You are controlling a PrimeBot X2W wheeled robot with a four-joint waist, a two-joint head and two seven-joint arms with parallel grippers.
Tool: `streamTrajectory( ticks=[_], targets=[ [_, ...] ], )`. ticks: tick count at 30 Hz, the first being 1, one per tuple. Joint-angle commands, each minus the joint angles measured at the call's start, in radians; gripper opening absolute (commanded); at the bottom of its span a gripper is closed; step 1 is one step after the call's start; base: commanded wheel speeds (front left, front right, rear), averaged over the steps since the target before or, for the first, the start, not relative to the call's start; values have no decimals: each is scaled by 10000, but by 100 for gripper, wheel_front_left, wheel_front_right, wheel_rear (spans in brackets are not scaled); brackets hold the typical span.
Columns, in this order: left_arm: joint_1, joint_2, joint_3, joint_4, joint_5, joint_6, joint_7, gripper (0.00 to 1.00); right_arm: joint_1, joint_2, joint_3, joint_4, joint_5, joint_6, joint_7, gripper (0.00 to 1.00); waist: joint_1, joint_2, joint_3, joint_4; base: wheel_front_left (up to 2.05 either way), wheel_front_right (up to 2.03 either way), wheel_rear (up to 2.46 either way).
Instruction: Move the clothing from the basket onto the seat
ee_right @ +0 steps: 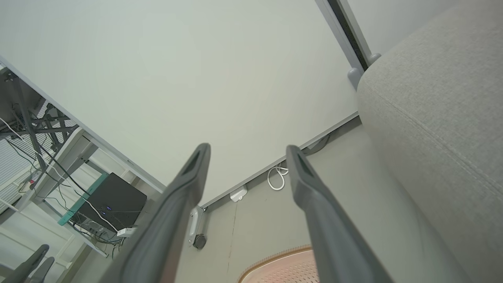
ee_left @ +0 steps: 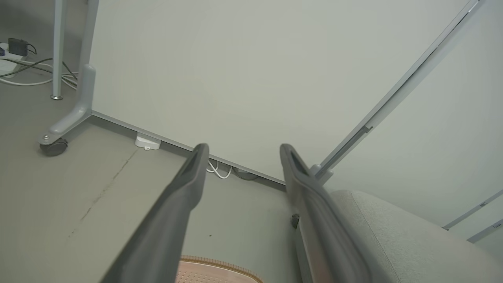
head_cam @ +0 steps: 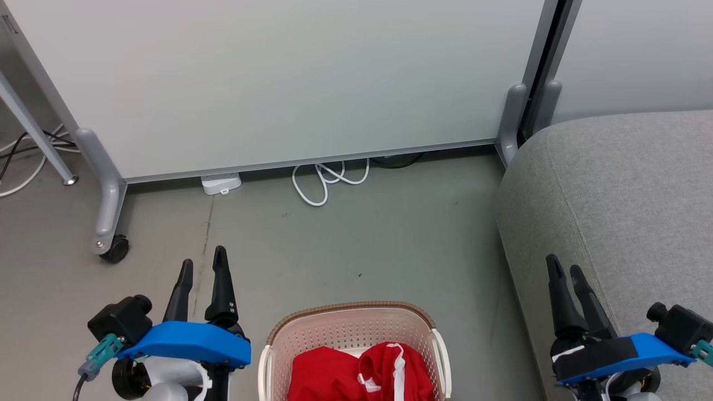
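Red clothing (head_cam: 356,374) heaped in cream perforated basket (head_cam: 350,307) on grey floor (head_cam: 362,239), light grey sofa (head_cam: 613,195) near its right, left gripper (head_cam: 203,256) and right gripper (head_cam: 562,263) hover either side, jaws spread apart, holding nothing

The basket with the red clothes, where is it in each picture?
Head view: basket at bottom centre.
Left wrist view: its rim at the bottom edge, just left of middle.
Right wrist view: its rim at the bottom edge, just right of middle.
Shared landmark: grey sofa, on the right in each.
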Motion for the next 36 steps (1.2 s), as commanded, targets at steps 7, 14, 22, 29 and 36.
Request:
streamTrajectory(
  ticks=[7,14,22,29,36],
  targets=[
    [-336,126,-320,-17,995,199,-281,100,-147,-75,165,4,-1046,27,-286,100,0,0,4,31,0,0,0],
    [-385,146,-523,-42,1618,279,-439,100,-154,-79,248,7,-1682,28,-445,100,0,0,12,47,0,0,0],
    [-414,149,-693,-60,2354,248,-651,100,-147,-83,352,-30,-2461,27,-659,100,0,0,9,71,0,0,0],
    [-428,95,-778,-6,2971,170,-817,100,-143,-85,438,-8,-3087,29,-818,100,0,0,12,92,0,0,0],
    [-426,45,-854,24,3620,151,-965,100,-136,-88,502,-11,-3695,31,-977,100,0,0,23,108,0,0,0]
  ],
)
